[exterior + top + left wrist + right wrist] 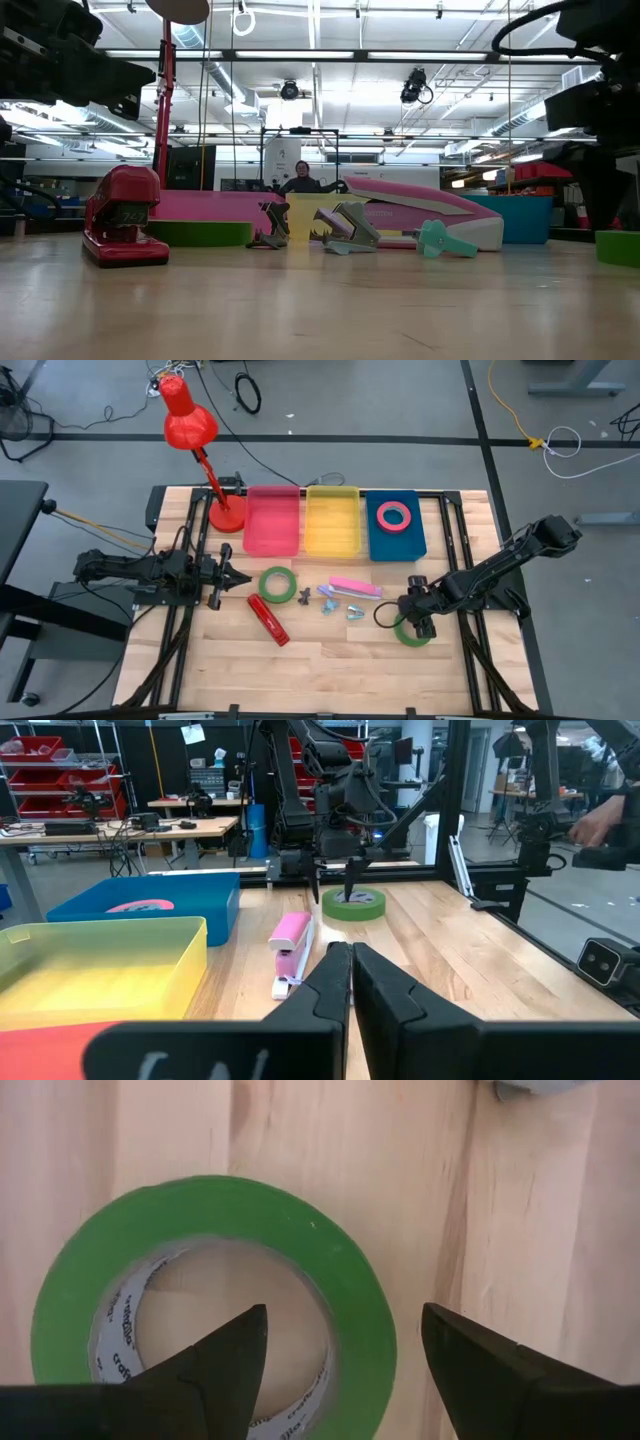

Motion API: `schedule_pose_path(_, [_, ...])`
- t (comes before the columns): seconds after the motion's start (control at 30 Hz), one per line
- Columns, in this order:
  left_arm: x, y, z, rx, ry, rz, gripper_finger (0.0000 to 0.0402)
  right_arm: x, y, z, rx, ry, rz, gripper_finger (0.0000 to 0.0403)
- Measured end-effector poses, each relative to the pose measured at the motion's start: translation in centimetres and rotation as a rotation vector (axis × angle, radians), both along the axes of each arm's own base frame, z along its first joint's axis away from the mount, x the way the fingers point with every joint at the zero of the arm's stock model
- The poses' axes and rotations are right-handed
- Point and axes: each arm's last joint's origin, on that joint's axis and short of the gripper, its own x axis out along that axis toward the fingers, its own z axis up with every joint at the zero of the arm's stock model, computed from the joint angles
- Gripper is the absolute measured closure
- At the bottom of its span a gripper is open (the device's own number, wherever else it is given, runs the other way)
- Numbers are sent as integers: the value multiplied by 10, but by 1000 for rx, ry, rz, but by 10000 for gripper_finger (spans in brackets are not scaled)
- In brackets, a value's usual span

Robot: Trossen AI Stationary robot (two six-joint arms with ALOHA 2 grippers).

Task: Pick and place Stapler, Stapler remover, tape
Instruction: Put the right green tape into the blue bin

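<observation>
Green tape ring [215, 1305], glossy w/ white core, lies flat on wood table [520, 1230]; my right gripper [345, 1350] hangs over it, fingers apart straddling its rim. Left gripper [350, 980] pinched together, empty.

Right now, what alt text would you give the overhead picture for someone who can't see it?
Overhead view of a wooden table: the right gripper, open, hangs over a green tape ring, while the left gripper, shut, waits near another green ring. Pink, yellow and blue bins line the back, a red-pink ring in the blue one; a red stapler and pink stapler lie mid-table.
</observation>
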Motion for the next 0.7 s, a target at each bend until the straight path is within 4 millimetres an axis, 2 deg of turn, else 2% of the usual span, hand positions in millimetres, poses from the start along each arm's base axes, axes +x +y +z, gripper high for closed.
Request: schedule_pose_path(0.7, [0,0,0,0,-1,0,381,-7,-2,-3,65,94,-194,177])
